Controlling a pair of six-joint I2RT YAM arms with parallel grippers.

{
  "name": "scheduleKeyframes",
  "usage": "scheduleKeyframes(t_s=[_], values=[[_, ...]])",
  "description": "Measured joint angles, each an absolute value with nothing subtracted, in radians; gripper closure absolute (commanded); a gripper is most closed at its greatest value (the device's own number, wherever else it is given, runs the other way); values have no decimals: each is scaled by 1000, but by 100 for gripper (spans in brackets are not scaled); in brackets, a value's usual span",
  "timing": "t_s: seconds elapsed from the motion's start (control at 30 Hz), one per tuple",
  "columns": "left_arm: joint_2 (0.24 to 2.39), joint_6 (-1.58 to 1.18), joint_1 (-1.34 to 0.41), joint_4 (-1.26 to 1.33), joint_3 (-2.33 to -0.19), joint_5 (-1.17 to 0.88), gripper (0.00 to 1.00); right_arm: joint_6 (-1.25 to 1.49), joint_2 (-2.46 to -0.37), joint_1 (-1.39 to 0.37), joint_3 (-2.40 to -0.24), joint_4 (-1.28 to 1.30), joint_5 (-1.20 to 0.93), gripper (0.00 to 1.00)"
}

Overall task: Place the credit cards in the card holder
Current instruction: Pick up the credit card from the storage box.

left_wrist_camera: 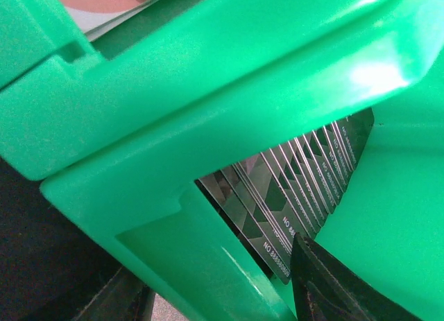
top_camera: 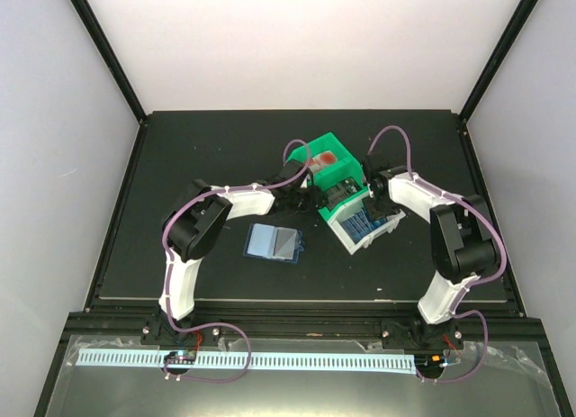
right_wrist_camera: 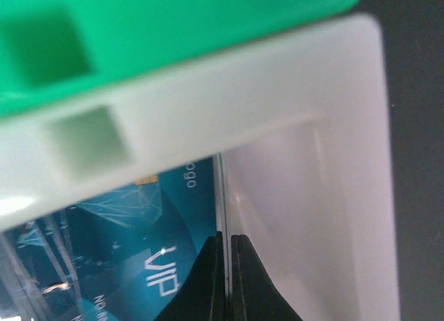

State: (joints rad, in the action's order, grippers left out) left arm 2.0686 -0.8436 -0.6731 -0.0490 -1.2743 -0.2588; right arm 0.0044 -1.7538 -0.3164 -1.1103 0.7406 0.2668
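So the right claw (right_wrist_camera: 227, 265) is down inside the white bin (right_wrist_camera: 312, 196) with its jaws pressed together. As far as I can make out from the blurry wrist view, they're pinching the top edge of a blue card (right_wrist_camera: 139, 265) that stands upright at the end of its row, right beside the bin's inner wall. What matters for the next move is where the card holder (top_camera: 274, 243) is. It lies open and flat on the table (top_camera: 207, 147), off to the left of that claw and a bit closer to the arm bases. Its long side runs roughly left to right with a slight tilt. The card is tucked under the bin's rim, so I'd guess it has to slide out along its own plane before it swings over. There's not much slack between the wall and the next cards. The left claw (top_camera: 306, 190) is the nearer one to the holder, but it's busy at the green bin (left_wrist_camera: 208, 113), nosing at a row of dark cards (left_wrist_camera: 291, 196). Both fingers show, so I can tell it's set wide. The table is dark and matte, with bare space all around the holder.
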Motion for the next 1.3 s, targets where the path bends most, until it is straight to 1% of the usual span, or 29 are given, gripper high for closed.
scheduleKeyframes(t_s=[0.13, 0.3, 0.43, 0.6, 0.8, 0.97, 1.1, 1.17, 1.23, 1.3], values=[[2064, -820, -673, -42, -1266, -268, 37, 18, -1702, -331, -1116, 743, 257, 99], [2019, -789, -672, -51, -1221, -289, 24, 78, -1525, -331, -1118, 768, 228, 99], [1954, -769, -672, -78, -1180, -314, 16, 137, -1407, -330, -1118, 772, 170, 99], [1822, -766, -675, -71, -1122, -333, 9, 215, -1336, -329, -1102, 770, 28, 99], [1633, -778, -675, 21, -999, -398, 1, 317, -1233, -323, -1032, 717, -193, 98], [1553, -827, -679, 140, -913, -496, 1, 394, -1156, -318, -974, 618, -415, 94], [1550, -893, -683, 232, -902, -575, 2, 442, -1123, -318, -898, 513, -608, 93], [1550, -928, -686, 282, -901, -612, 5, 459, -1115, -319, -860, 474, -680, 95], [1552, -964, -692, 326, -902, -646, 13, 480, -1111, -319, -825, 437, -748, 95], [1560, -996, -697, 369, -902, -682, 22, 496, -1110, -319, -802, 403, -801, 95]])
